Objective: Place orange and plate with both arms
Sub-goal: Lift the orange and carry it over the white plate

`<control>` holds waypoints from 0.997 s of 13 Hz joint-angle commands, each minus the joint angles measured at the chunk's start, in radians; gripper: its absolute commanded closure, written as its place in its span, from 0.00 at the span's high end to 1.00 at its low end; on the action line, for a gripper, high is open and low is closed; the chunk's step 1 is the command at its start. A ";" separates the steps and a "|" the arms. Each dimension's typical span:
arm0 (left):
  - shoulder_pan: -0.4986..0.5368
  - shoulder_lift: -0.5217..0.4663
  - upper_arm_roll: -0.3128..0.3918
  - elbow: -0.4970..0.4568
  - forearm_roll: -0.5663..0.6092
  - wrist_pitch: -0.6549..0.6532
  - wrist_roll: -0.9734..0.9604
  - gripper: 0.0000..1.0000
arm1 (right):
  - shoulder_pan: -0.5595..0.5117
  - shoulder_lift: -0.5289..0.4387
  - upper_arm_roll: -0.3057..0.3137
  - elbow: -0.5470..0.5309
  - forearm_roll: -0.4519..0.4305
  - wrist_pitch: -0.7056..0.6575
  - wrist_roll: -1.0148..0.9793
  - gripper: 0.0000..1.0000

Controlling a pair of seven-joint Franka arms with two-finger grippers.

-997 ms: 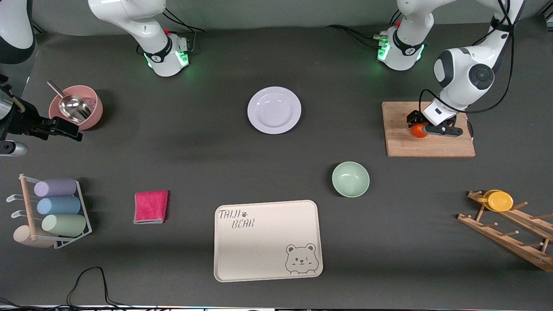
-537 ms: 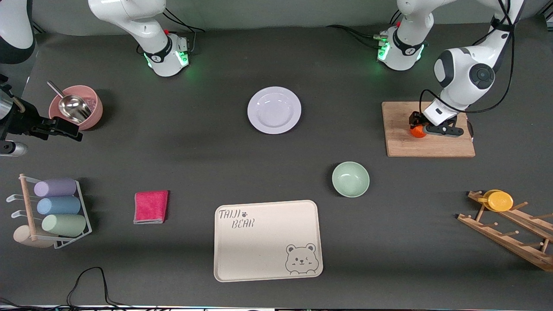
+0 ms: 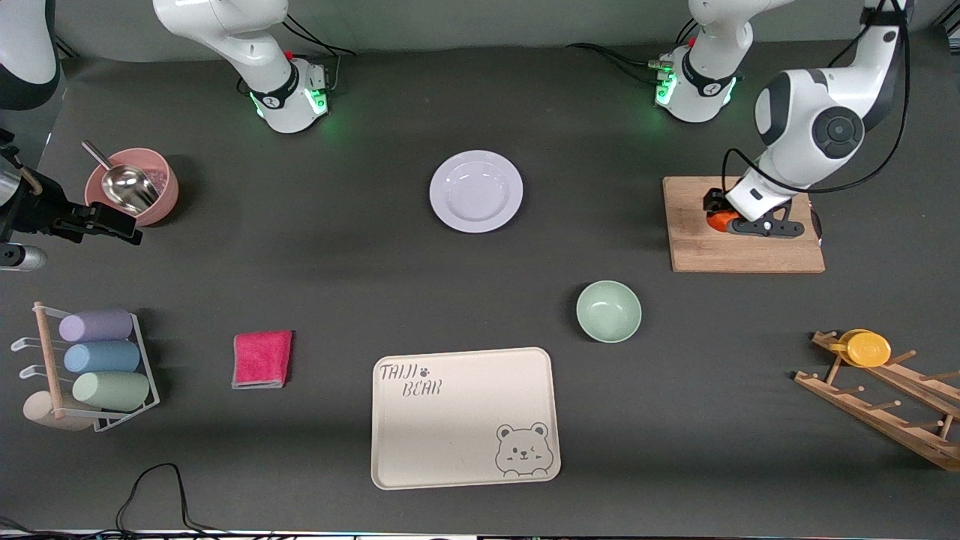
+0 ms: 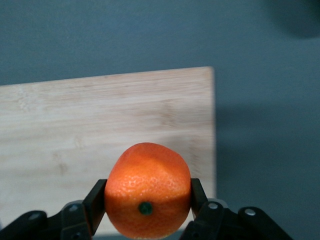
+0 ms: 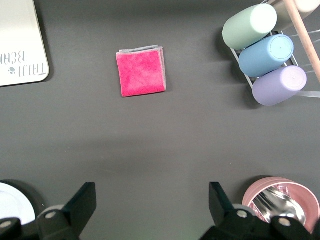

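Note:
The orange [image 3: 720, 219] [image 4: 147, 195] is pinched between the fingers [image 4: 95, 205] of my left gripper [image 3: 724, 222] [image 4: 148, 200], which is shut on it just above the wooden cutting board [image 3: 742, 255] [image 4: 100, 115] at the left arm's end of the table. The white plate [image 3: 476, 191] [image 5: 12, 202] lies on the table between the two arm bases, with nothing on it. My right gripper [image 3: 124, 225] [image 5: 152, 200] waits open and empty in the air beside the pink bowl [image 3: 150, 196] at the right arm's end.
The pink bowl holds a metal scoop. A mint-green bowl [image 3: 608, 311] and a cream bear tray [image 3: 465, 416] lie nearer the camera than the plate. A pink cloth [image 3: 262, 358] [image 5: 142, 72], a wire rack of pastel cups [image 3: 97, 360] and a wooden rack with a yellow cup [image 3: 870, 349] flank them.
The left gripper has shut on the orange and raised it slightly off the cutting board. The right arm has not moved.

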 commanded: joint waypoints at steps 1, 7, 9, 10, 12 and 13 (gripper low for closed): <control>-0.037 -0.031 -0.097 0.142 -0.023 -0.198 -0.181 0.28 | -0.001 -0.017 0.000 -0.005 -0.007 -0.001 0.013 1.00; -0.324 -0.002 -0.111 0.368 -0.143 -0.351 -0.593 0.28 | -0.001 -0.018 0.000 -0.006 -0.007 0.001 0.012 1.00; -0.414 0.058 -0.132 0.431 -0.148 -0.330 -0.741 0.28 | -0.002 -0.018 -0.001 -0.006 -0.007 0.001 0.012 1.00; -0.442 0.107 -0.158 0.466 -0.145 -0.301 -0.823 0.28 | -0.001 -0.020 -0.003 -0.006 -0.007 0.003 0.012 1.00; -0.480 0.206 -0.224 0.500 -0.119 -0.201 -0.956 0.28 | -0.001 -0.020 -0.004 -0.008 -0.007 0.003 0.012 1.00; -0.509 0.248 -0.238 0.500 -0.088 -0.137 -1.014 0.28 | -0.001 -0.020 -0.004 -0.008 -0.007 0.004 0.012 1.00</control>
